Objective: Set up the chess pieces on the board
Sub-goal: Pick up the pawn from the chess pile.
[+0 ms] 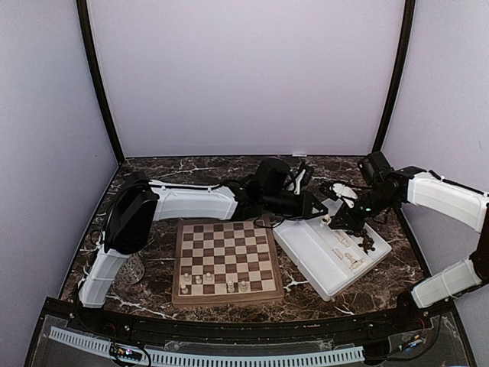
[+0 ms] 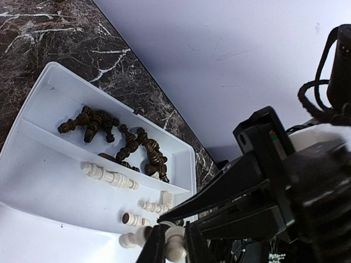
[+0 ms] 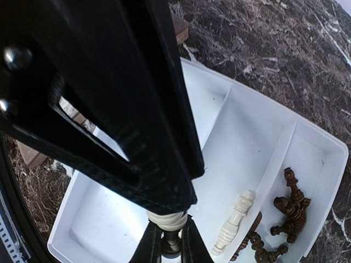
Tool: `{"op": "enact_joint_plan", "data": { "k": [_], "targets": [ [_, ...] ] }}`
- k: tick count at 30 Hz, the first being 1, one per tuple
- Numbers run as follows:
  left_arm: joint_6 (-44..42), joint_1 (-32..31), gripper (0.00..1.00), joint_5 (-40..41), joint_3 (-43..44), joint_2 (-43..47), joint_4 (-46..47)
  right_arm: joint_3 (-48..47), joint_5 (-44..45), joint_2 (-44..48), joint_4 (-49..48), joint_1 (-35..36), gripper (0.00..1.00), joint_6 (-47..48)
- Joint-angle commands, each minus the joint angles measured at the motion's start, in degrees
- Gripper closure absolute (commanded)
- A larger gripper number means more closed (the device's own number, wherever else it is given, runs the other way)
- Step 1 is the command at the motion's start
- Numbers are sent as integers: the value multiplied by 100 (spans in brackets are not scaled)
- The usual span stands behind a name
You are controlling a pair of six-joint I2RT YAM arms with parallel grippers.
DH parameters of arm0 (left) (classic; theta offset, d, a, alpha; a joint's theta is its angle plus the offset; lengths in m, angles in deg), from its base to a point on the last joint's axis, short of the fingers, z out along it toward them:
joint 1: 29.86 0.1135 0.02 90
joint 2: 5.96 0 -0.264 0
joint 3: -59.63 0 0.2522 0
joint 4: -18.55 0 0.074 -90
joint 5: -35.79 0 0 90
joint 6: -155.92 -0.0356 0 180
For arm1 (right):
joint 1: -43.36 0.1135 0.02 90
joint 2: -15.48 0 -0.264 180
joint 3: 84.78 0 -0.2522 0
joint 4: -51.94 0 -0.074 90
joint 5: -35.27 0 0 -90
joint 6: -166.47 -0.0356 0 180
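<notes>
My left gripper (image 2: 167, 249) is clenched on a pale cream piece (image 2: 176, 245), pinched right at the fingertips, low over the white tray (image 2: 33, 181). My right gripper (image 3: 167, 244) is clamped too, on the same cream piece (image 3: 167, 222) whose body runs roughly in line with the fingers. Both grippers hang over the tray, close to each other, the left one nearer the board side. Around them, loose pale pieces (image 2: 109, 176) lie on their sides, and dark brown pieces (image 2: 90, 121) are heaped in the compartment behind. The chessboard (image 1: 225, 260) sits on the worktop (image 1: 367, 294) just beside the tray, to the left of both grippers and nearer the arm bases. A few standing pale pieces (image 1: 229, 286) occupy its 2 near rows. I judge the left arm the closer carrier: lift clear of the tray wall, then swing left toward the board.
</notes>
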Motion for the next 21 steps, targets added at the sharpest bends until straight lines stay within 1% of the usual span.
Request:
{"op": "enact_joint_plan", "data": {
  "k": [1, 7, 9, 10, 11, 12, 13, 14, 15, 16, 17, 18, 19, 20, 21],
  "targets": [
    [-128, 14, 97, 64, 49, 206, 324, 364, 253, 68, -192, -204, 90, 120],
    [-180, 47, 99, 88, 6, 261, 403, 595, 84, 3, -342, -674, 91, 240],
    [-319, 48, 99, 53, 41, 278, 275, 632, 50, -28, -412, -718, 90, 228],
    [-392, 50, 99, 50, 96, 286, 48, 641, 35, -61, -440, -726, 90, 221],
    [-630, 49, 99, 61, 114, 335, -110, 642, 10, -95, -450, -730, 90, 221],
    [-793, 48, 99, 76, 161, 376, -520, 643, -14, -151, -446, -734, 90, 222],
    [-1137, 48, 98, 133, 168, 487, -754, 649, -35, -173, -463, -740, 90, 220],
    [-1346, 39, 98, 191, 172, 562, -1334, 663, -51, -198, -485, -739, 90, 211],
    [-1798, 17, 98, 351, 152, 727, -1614, 680, -65, -212, -514, -739, 90, 202],
    [-2032, -3, 97, 617, 76, 827, -2191, 694, -66, -221, -530, -739, 90, 197],
    [-2511, -57, 97, 806, 16, 1043, -2482, 703, -66, -229, -542, -739, 90, 197],
    [-2731, -97, 97, 1197, -136, 1157, -2992, 704, -61, -235, -548, -739, 90, 195],
    [-3151, -186, 97, 1404, -244, 1392, -3379, 700, -53, -236, -563, -741, 89, 192],
    [-3324, -227, 96, 1757, -529, 1626, -3528, 699, -53, -240, -577, -742, 89, 185],
    [-3629, -318, 96, 1895, -686, 1765, -3720, 696, -49, -241, -589, -747, 89, 177]
  ]
}}
